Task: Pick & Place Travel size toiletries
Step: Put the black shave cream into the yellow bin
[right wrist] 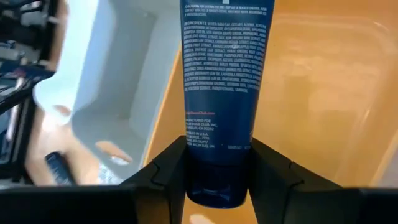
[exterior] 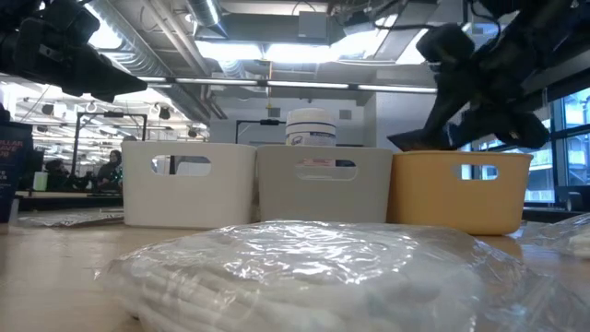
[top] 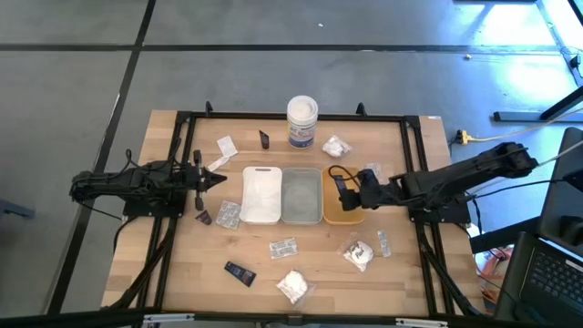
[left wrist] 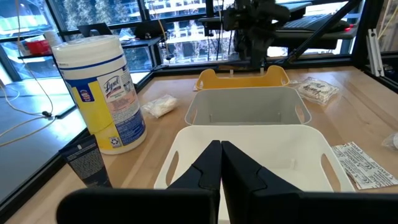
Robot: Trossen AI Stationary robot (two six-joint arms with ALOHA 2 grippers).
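Over the orange tray (top: 332, 217) we see the right claw (right wrist: 217, 180) clamped partway shut on a dark blue tube (right wrist: 222, 93), prob. light, soft & slick, so best held near its stiff cap end, w/ left claw (left wrist: 221, 171) shut, empty.

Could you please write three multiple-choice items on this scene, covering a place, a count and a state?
1. The right tool hovers over which tray?
A white B grey C orange
2. How many trays stand side by side?
A two B three C four
3. What is the right tool doing?
A holding a dark blue tube B gaping empty C gripping a sachet

Key: 1 C, it hangs over the orange tray. 2 B, white tray, grey tray, orange. 3 A, the dark blue tube sits between its fingers.
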